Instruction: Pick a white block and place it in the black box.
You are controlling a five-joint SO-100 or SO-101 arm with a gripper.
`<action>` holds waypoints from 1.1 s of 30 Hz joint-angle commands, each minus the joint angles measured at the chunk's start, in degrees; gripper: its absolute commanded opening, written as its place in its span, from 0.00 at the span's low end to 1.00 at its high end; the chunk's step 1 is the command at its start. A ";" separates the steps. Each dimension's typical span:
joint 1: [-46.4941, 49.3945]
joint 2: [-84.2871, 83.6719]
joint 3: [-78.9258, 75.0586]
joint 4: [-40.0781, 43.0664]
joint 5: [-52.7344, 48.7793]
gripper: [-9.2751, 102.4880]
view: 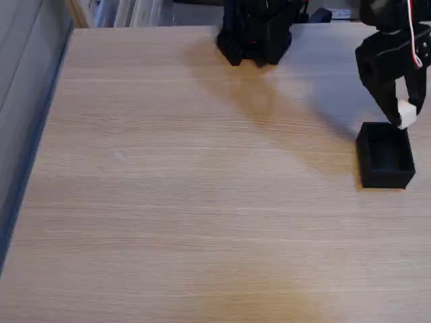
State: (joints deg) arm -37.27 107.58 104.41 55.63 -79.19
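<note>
Fixed view: end effector [405, 113] hanging at approx 3 o'clock of frame, upper right, fingers pointing down and pinching the white block [407, 114] betw. the tips. Holding it clear of the surface [202, 202], just above the far rim of the black box [385, 160], near the box's far-right corner; touching the rim or not, impossible to tell at this res. Sitting open-topped on the surface at approx 4 o'clock of frame, close to the right edge, interior looking dark, contents too dim to make out. Showing a red-and-white cable [415, 47] running down the arm body at approx 2 o'clock. Standing at 12 o'clock, top centre, the arm's black base [256, 33], w/ its shadow stretching diagonally across the light wood grain toward the box. Running along the left side at 9 o'clock, a grey wall [23, 81] w/ a blue edge strip beside the surface.
</note>
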 commanded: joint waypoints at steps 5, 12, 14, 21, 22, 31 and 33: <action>1.41 -0.70 -3.78 0.35 1.32 0.27; 2.37 -0.88 -4.04 0.79 0.44 0.26; 2.72 -0.18 -3.87 1.41 0.79 0.24; 5.01 7.03 2.02 2.55 -0.79 0.10; 5.54 8.44 3.52 2.55 -0.88 0.08; 12.57 22.94 17.93 4.04 -3.60 0.08; 14.50 26.54 21.45 4.48 -4.75 0.08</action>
State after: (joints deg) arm -24.70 129.11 122.87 59.59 -82.53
